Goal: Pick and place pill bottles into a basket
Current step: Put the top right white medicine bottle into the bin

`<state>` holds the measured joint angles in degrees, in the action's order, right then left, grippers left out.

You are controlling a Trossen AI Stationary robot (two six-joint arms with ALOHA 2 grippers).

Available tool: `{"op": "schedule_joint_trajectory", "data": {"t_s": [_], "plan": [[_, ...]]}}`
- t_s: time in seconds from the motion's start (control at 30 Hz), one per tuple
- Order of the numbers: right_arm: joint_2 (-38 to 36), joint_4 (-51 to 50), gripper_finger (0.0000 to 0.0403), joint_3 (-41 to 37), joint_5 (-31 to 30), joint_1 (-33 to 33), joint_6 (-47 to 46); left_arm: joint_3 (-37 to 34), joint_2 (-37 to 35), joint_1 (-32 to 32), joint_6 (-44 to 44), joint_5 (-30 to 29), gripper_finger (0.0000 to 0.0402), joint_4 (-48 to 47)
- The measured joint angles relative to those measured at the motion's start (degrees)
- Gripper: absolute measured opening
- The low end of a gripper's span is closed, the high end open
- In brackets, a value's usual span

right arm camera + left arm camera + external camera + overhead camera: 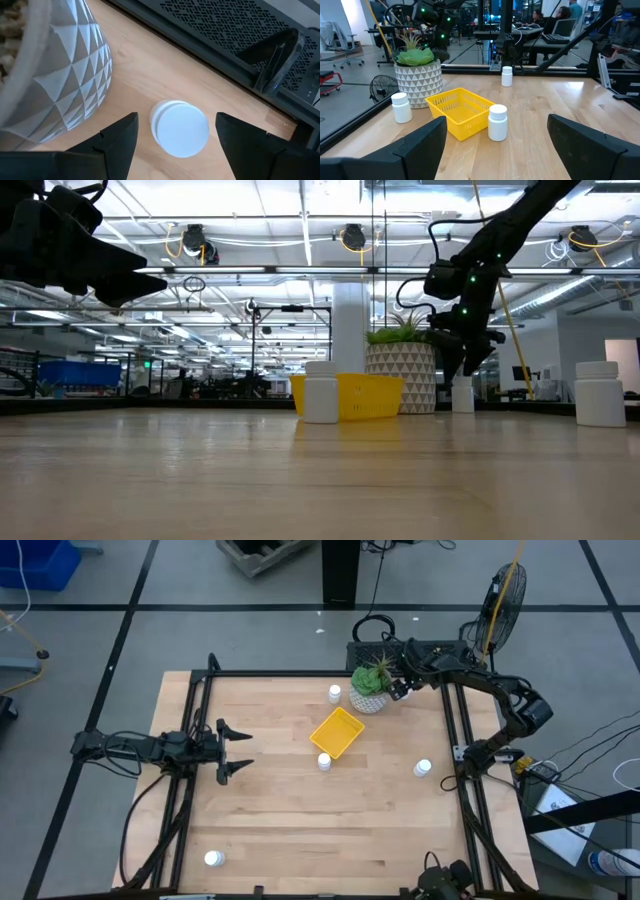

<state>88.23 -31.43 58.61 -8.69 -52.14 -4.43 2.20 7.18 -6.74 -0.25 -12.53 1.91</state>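
The yellow basket (337, 732) lies mid-table, empty as far as the left wrist view (462, 112) shows. White pill bottles stand on their bases on the table: one beyond the basket (334, 693), one at its near corner (324, 761), one to the right (423, 768), one near the front left (212, 859). My right gripper (400, 690) is open, pointing down over another bottle (180, 128) beside the plant pot (55, 75); its fingers stand on either side of the cap, apart from it. My left gripper (238, 750) is open and empty at the table's left.
The pale patterned pot with the spiky green plant (370, 688) stands close to the left of my right gripper, between it and the basket. A dark frame rail (210, 45) runs along the table's far edge just behind the bottle.
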Motion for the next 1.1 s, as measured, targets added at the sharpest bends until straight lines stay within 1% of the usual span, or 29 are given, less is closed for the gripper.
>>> {"op": "schedule_joint_trajectory", "data": {"t_s": [0.33, 0.57, 0.7, 0.9, 1.0, 1.1], "plan": [[-0.1, 1.5, 0.0258, -2.6, 0.4, -0.1, -0.1, 0.0, 0.0, 0.0, 0.0, 0.0, 0.0351, 0.0], [-0.1, 1.8, 0.0252, -2.7, 0.4, 0.0, 0.0, 0.0, 0.0, 0.0, 0.0, 0.0, 0.0351, 0.0], [-0.1, 1.8, 0.0222, -2.7, 0.3, 0.0, 0.1, 0.0, 0.0, 0.0, 0.0, 0.0, 0.0351, 0.0], [0.0, 1.3, 0.0146, -2.8, -0.3, 0.0, 1.2, 0.0, 0.0, 0.0, 0.0, 0.0, 0.0351, 0.0], [-0.8, -0.6, 0.0145, -2.8, -0.3, 0.0, 2.6, 0.0, 0.0, 0.0, 0.0, 0.0, 0.0351, 0.0], [-3.3, -4.4, 0.0145, -3.0, -1.4, 0.0, 4.7, 0.0, 0.0, 0.0, 0.0, 0.0, 0.0351, 0.0]]}}
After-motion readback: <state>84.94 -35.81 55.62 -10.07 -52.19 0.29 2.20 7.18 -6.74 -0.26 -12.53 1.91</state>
